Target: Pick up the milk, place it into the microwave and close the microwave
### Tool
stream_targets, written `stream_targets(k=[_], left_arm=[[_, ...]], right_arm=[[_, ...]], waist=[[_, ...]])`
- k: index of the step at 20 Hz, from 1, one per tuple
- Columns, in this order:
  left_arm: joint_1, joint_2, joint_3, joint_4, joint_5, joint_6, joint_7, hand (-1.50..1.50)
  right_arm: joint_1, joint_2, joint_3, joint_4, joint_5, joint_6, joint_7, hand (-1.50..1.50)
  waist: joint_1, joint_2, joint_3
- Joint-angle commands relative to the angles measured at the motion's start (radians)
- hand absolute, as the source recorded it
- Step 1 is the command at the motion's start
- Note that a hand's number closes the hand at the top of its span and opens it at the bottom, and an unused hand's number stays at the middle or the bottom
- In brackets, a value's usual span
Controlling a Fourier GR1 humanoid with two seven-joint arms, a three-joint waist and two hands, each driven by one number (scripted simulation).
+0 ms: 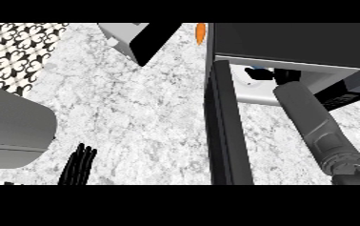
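Nearest, at the lower edge, the left robot hand [77,165] rests over the speckled tabletop [141,115], its fingers straight and released. Beside it a grey object fills the left edge. The right forearm [316,129] reaches up into the microwave [281,41], whose dark door [225,125] stands swung open toward the viewer. The right robot hand is hidden inside, so its state cannot be told. The milk [257,73] shows only partly inside the cavity. Farther back lie an orange carrot [200,33] and a grey box [130,36].
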Motion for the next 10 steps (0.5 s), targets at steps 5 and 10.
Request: stream_targets(k=[5, 10], left_arm=[[-0.010, -0.016, -0.031, -0.004, -0.024, 0.005, 0.006, -1.50], [-0.019, -0.017, -0.038, -0.015, -0.010, -0.023, -0.002, -1.50]], right_arm=[[-0.005, 0.000, -0.027, 0.005, -0.031, 0.174, -0.092, -1.50], [0.010, 0.017, -0.075, -0.014, -0.082, 0.226, -0.167, -1.50]], waist=[[-0.004, 0.001, 0.001], [-0.012, -0.004, 0.001]])
